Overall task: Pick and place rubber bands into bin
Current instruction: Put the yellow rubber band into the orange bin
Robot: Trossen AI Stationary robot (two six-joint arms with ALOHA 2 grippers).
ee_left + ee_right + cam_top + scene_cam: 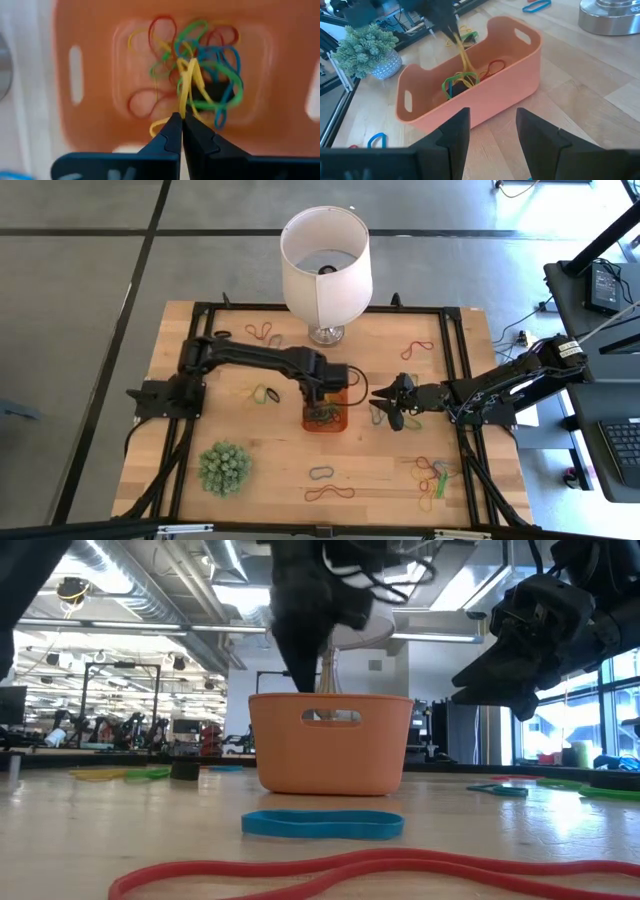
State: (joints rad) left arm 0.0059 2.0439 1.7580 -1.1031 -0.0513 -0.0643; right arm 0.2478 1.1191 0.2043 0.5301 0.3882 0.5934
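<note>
A yellow band [186,85] is pinched between the closed fingers of the left gripper [181,120] and dangled over the bin [325,418] at the high view's centre, above the bands [200,70] already inside. The placing step is in hand; release is called for next. The right gripper [492,132] waits just right of the bin, fingers apart, seemingly empty.

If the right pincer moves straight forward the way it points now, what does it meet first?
Most likely the long side wall of the orange bin, directly ahead of the open right pincer. Only bare table shows between them, though depth is unclear.
</note>
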